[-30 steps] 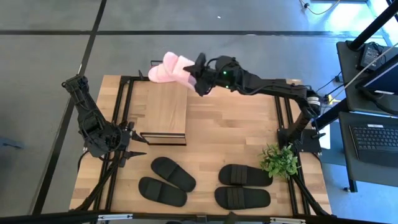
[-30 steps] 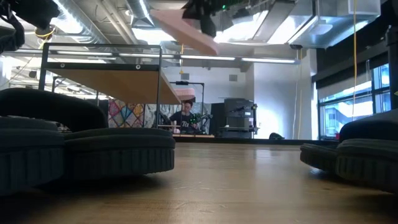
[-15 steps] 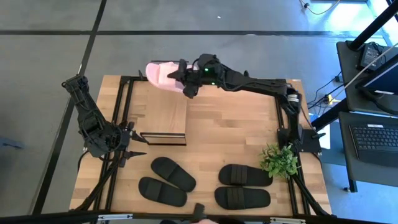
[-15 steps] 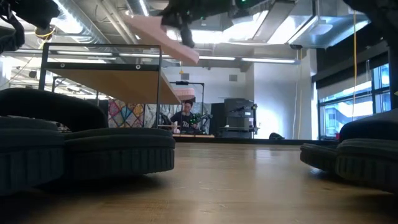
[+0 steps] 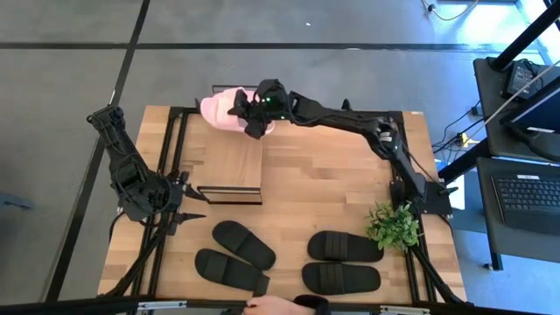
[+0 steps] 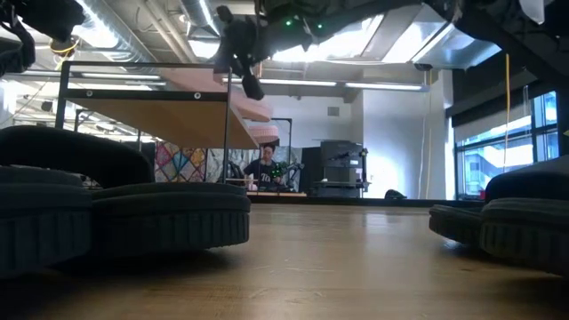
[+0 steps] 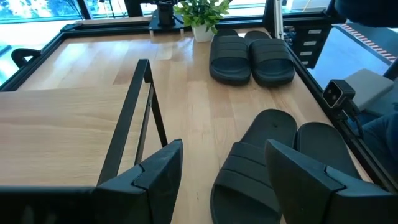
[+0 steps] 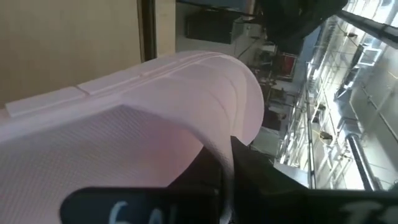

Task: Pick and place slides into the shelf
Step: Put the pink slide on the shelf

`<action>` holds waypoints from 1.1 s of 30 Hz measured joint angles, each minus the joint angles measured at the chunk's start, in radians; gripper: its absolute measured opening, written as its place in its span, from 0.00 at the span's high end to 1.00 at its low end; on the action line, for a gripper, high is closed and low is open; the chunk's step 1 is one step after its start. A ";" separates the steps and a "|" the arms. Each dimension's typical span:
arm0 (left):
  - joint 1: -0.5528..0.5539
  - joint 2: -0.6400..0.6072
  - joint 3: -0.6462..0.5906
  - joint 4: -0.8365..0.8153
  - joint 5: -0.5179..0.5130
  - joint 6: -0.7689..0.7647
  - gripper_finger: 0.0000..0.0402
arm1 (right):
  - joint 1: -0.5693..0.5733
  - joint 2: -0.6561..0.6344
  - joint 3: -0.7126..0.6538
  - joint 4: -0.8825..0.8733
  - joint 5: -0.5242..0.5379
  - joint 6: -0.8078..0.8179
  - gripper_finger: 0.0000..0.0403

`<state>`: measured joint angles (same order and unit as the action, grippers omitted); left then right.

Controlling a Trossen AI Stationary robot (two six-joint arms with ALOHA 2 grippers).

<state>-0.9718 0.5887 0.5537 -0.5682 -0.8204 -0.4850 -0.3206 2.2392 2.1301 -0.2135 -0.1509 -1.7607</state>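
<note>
A light pink slide [image 5: 217, 111] hangs at the far end of the shelf's light-wood top board [image 5: 230, 156], with my right gripper [image 5: 248, 114] shut on it. The low view shows the slide [image 6: 260, 108] about level at the height of the shelf's top frame [image 6: 142, 69]. Whether it touches the shelf I cannot tell. Several black slides [image 5: 244, 244] [image 5: 343, 246] lie on their soles near the table's front edge. My left gripper [image 5: 189, 204] stands open at the shelf's near left corner, above a black slide [image 7: 267, 143]. My right gripper holds the pink slide by its wide strap [image 8: 219, 142]. A thin pink layer runs between the two dark fingers [image 8: 261, 177], one under the strap and one outside. The fingers reach in about level from the table's right. The slide lies roughly level at the shelf's far end.
A small potted plant [image 5: 391, 226] stands by the right arm's base. A person's hand [image 5: 278, 305] shows at the table's near edge, close to a black slide [image 5: 228, 269]. Bare tabletop [image 5: 324, 184] lies to the right of the shelf.
My right gripper has carried the pink slide toward the table's left edge and down, from beside the shelf's far right corner to over its far end. The slide has tipped from slanting to about level. A person's hand has appeared at the near edge.
</note>
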 joint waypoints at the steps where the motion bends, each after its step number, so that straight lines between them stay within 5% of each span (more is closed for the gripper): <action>1: 0.000 0.000 0.000 0.000 0.000 0.000 0.46 | 0.000 0.001 -0.005 -0.001 0.000 0.000 0.97; 33: 0.000 0.000 0.000 0.000 0.000 0.000 0.46 | -0.031 0.070 -0.013 -0.014 -0.090 0.006 0.96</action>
<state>-0.9718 0.5888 0.5537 -0.5682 -0.8207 -0.4850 -0.3515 2.3096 2.1170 -0.2270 -0.2409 -1.7549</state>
